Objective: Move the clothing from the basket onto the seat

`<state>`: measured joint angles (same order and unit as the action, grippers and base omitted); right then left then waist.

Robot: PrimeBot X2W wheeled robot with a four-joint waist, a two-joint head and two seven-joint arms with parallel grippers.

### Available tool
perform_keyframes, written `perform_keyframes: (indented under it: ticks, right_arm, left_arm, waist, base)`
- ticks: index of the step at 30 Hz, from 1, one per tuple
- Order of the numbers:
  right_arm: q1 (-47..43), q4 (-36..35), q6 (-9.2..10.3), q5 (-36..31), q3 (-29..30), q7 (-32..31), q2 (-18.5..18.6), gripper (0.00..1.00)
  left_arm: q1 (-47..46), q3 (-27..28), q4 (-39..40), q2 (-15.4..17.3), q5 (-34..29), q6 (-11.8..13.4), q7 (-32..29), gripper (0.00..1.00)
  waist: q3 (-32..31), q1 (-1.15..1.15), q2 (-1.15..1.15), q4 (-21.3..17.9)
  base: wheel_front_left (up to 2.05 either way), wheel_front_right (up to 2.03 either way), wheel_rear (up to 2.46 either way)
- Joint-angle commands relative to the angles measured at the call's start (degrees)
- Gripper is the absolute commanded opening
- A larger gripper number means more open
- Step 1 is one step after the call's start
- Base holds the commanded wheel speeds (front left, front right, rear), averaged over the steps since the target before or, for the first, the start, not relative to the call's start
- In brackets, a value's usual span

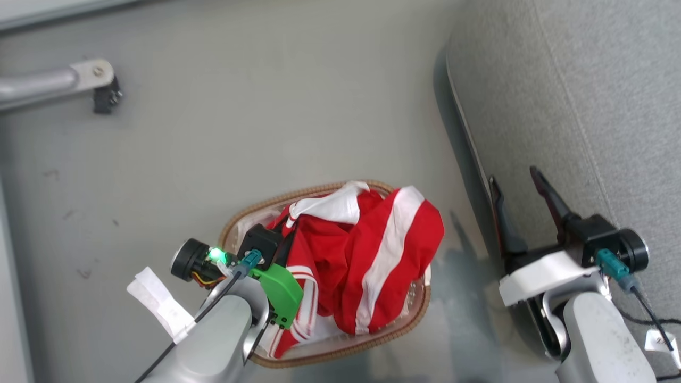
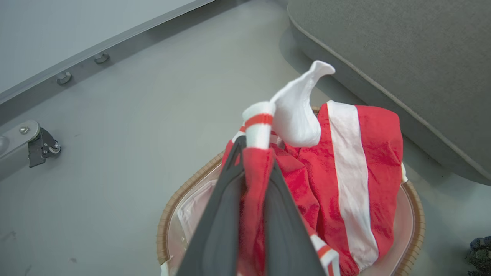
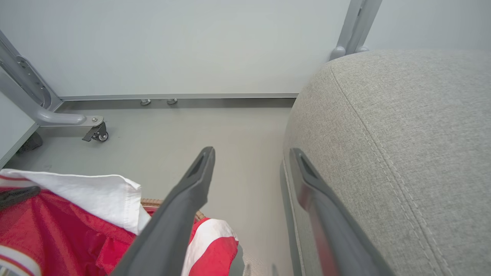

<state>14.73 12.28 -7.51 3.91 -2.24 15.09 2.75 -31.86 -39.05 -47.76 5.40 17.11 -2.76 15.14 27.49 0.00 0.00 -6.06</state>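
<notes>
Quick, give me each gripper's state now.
Left gripper: closed on the collared red shirt.
Right gripper: open, empty.

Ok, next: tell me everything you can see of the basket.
The basket is oval, white perforated plastic with a brown woven rim and a white cloth liner inside. It stands upright on the grey floor beside the seat, not touching it. Red and white clothing heaps above its rim, overhanging the seat side. The left gripper, shut on the clothing, is over its left end.
</notes>
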Motion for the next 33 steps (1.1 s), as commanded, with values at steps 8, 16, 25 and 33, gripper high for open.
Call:
perform_keyframes:
  ticks: [8,16,25,33]
  right_arm:
    - [-6.39,1.91,0.04,-1.6,0.29,0.12,0.25,1.0]
    - [-11.1,2.74,0.04,-2.42,0.19,0.12,0.25,1.0]
    - [-11.22,1.64,0.04,-2.97,-1.65,0.12,0.24,1.0]
    - [-8.93,0.8,0.04,-2.7,-4.7,0.12,0.25,1.0]
  left_arm:
    - [-1.92,-2.07,7.07,5.25,-4.97,-1.89,0.03,0.0]
    - [-6.6,-3.94,14.25,9.23,-6.56,-3.55,-0.63,0.0]
    - [-15.53,-4.14,24.21,13.45,-6.08,-4.4,-2.75,0.0]
    - [-22.36,-5.16,25.82,14.68,-4.56,-4.66,-4.88,0.0]
  waist:
    - [-16.94,0.0,0.0,4.2]
    - [-24.81,0.0,0.0,4.2]
    - [-28.16,0.0,0.0,3.57]
    - [-28.62,0.0,0.0,2.88]
  base:
    - [0.0,0.0,0.0]
    - [0.0,0.0,0.0]
    - [0.0,0.0,0.0]
    - [0.0,0.0,0.0]
